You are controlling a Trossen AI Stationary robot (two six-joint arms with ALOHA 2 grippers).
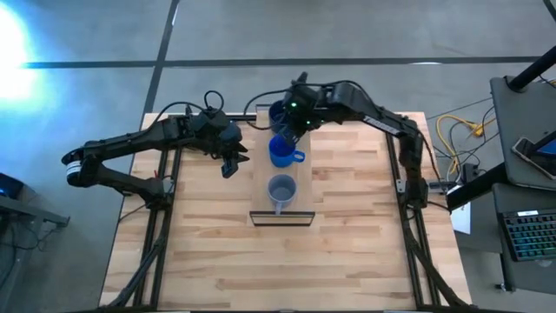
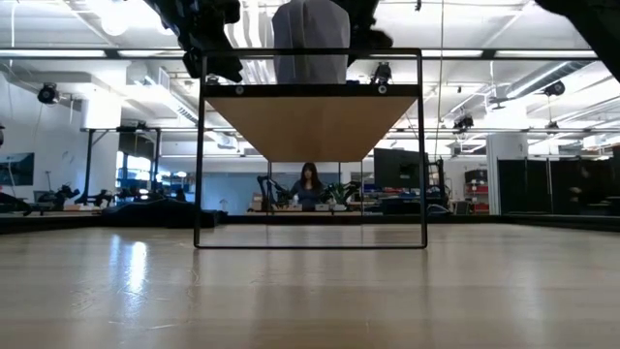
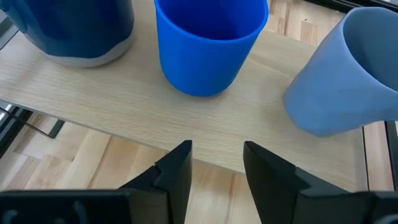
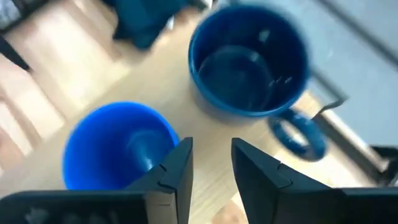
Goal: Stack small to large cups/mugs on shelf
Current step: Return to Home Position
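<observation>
Three mugs stand upright in a row on the long light-wood shelf (image 1: 261,178). The dark navy mug (image 1: 278,113) is farthest, the bright blue mug (image 1: 281,150) is in the middle, and the small grey-blue mug (image 1: 281,189) is nearest. My right gripper (image 4: 211,165) hangs open above the shelf, between the navy mug (image 4: 249,62) and the bright blue mug (image 4: 118,149), and touches neither. My left gripper (image 1: 230,163) waits open just left of the shelf, facing the bright blue mug (image 3: 208,43) and touching nothing.
The shelf stands raised on a dark metal frame (image 2: 310,242) over the butcher-block tabletop (image 1: 365,252), which has free room at its near half. The navy mug's handle (image 4: 298,134) sticks out sideways. Cables and a keyboard (image 1: 530,230) lie beyond the table's right edge.
</observation>
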